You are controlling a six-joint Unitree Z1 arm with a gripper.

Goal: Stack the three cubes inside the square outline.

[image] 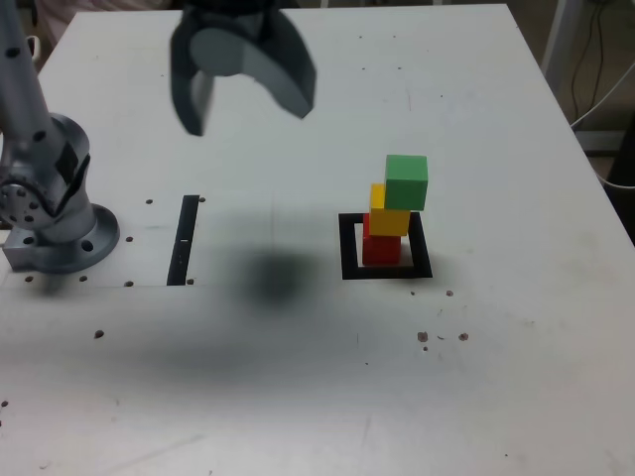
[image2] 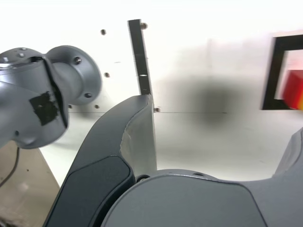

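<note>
While the exterior view takes in the whole white table (image: 298, 397), we read it from its left: the arm's grey base (image: 60, 233) stands at that edge, with a thin black strip (image: 185, 240) lying flat just beside it. Above and past the strip the gripper (image: 246, 107) hangs high over the table, its two dark fingers spread wide apart with nothing between them, and a soft shadow lies on the table below. Toward the exterior view's right sits the square outline (image: 387, 270), and inside it the stack: the red cube (image: 382, 248) on the white centre, the yellow cube (image: 387, 210) on the red, the green cube (image: 407, 181) on top, shifted slightly toward the exterior view's right. The gripper is well apart from the stack.

From the wrist view we get the base (image2: 38, 94) close up, the strip (image2: 138, 56) and one finger (image2: 128, 142) in front, but only a corner of the outline (image2: 277, 71) and a blurred sliver of red cube (image2: 293, 87) with a yellow trace beneath; we cannot see the green cube there.
</note>
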